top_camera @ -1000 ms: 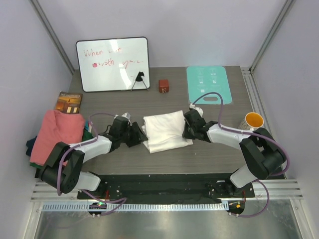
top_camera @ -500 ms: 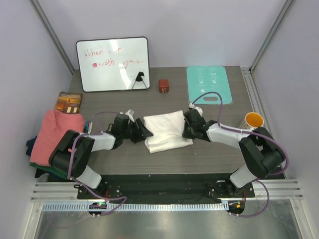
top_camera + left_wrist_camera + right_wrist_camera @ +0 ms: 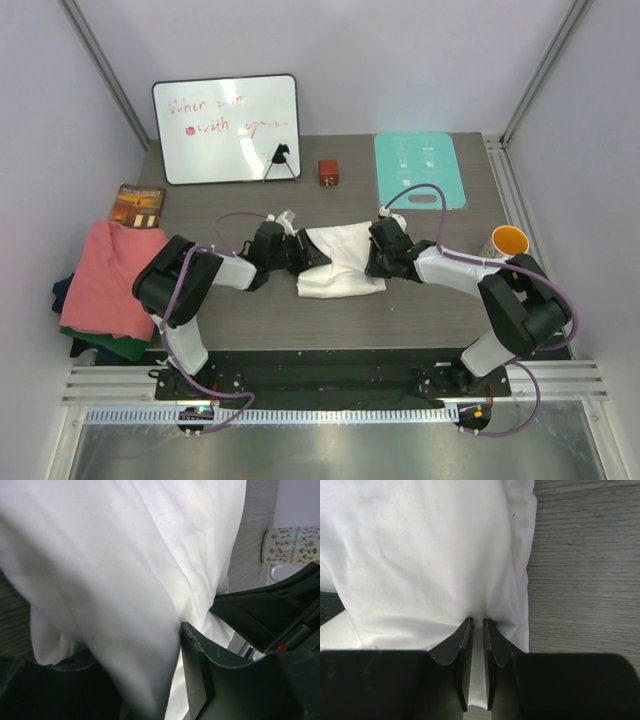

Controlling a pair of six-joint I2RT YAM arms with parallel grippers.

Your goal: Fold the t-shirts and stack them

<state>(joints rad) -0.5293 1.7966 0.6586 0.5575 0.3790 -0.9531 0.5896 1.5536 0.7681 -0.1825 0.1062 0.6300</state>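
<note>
The white t-shirt [image 3: 345, 262] lies folded at the table's middle. My left gripper [image 3: 305, 255] is at its left edge; in the left wrist view a thick fold of white cloth [image 3: 125, 580] fills the space between the fingers [image 3: 200, 675]. My right gripper [image 3: 378, 260] is at the shirt's right edge, its jaws nearly together on a thin layer of the white cloth [image 3: 430, 555] in the right wrist view [image 3: 476, 630]. The salmon-pink shirt [image 3: 110, 275] lies on top of the dark green [image 3: 110, 345] and navy [image 3: 62, 292] ones at the far left.
A whiteboard [image 3: 226, 128] stands at the back left, a small red-brown box [image 3: 328, 172] beside it, and a teal mat [image 3: 420, 168] at the back right. A mug [image 3: 505, 243] sits at the right edge and shows in the left wrist view [image 3: 292, 545]. A book [image 3: 137, 205] lies by the shirt pile.
My left gripper has moved right and slightly back onto the white shirt's left edge, and the shirt looks narrower. The right gripper has stayed on the right edge.
</note>
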